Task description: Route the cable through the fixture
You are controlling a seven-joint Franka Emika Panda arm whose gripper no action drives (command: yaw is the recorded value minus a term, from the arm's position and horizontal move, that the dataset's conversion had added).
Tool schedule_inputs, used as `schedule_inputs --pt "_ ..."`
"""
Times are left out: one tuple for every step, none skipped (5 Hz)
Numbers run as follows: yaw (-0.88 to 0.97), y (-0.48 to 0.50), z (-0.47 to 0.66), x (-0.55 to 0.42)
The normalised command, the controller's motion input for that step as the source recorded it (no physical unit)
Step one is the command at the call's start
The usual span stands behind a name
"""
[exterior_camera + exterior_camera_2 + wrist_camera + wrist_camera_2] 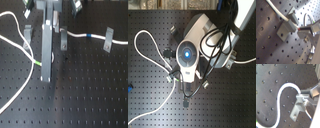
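The white cable (15, 25) loops over the black perforated board in the first exterior view's left. Its green mark (37, 62) lies right beside my gripper (45, 75). Its blue band (88, 36) sits on the stretch that runs right through a grey fixture clip (108, 39). In the first wrist view the cable (278, 11) enters the slot of a grey fixture (286, 27), with my gripper (300, 29) just behind it. In the second wrist view the cable (281, 96) curves in an S up to my gripper (303, 95) above the fixture (297, 111). The gripper looks shut on the cable; the pinch itself is mostly hidden.
Other grey clips stand on the board (75, 100) at the first exterior view's upper left (27, 32) and beside my arm (64, 40). In the second exterior view my arm (187, 52) hides the gripper, and black hoses (215, 42) hang beside it.
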Motion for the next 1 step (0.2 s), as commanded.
schedule_inputs --pt "0.0 0.201 0.72 0.029"
